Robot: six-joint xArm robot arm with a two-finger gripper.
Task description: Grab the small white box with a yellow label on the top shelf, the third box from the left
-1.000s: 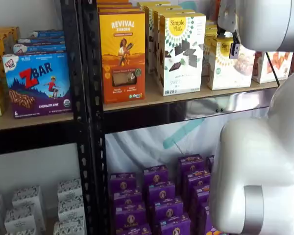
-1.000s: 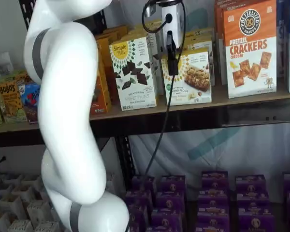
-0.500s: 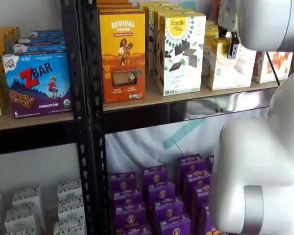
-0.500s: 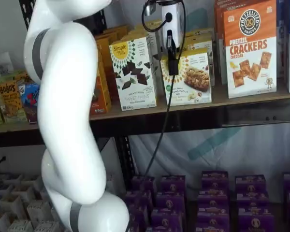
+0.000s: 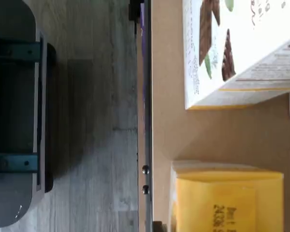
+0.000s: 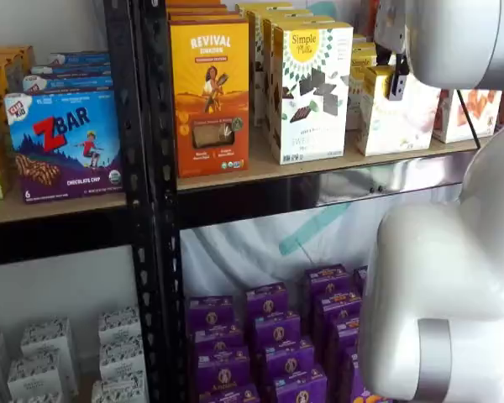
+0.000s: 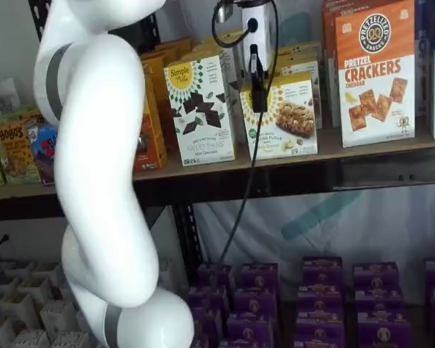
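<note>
Hanging before small white box (image 7: 284, 116) on top shelf (image 7: 362, 148), fingers (image 7: 257, 80) side-on; grip state apparently unreadable.

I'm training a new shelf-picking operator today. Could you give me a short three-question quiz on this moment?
1. True or false: the small white box stands on the top shelf.
2. What stands directly left of it? A) orange crackers carton B) taller white carton C) purple box
3. What hangs in front of the small white box?

Key: 1 true. 2 B, the taller white carton. 3 the gripper, one dark finger showing, with a cable beside it.
</note>
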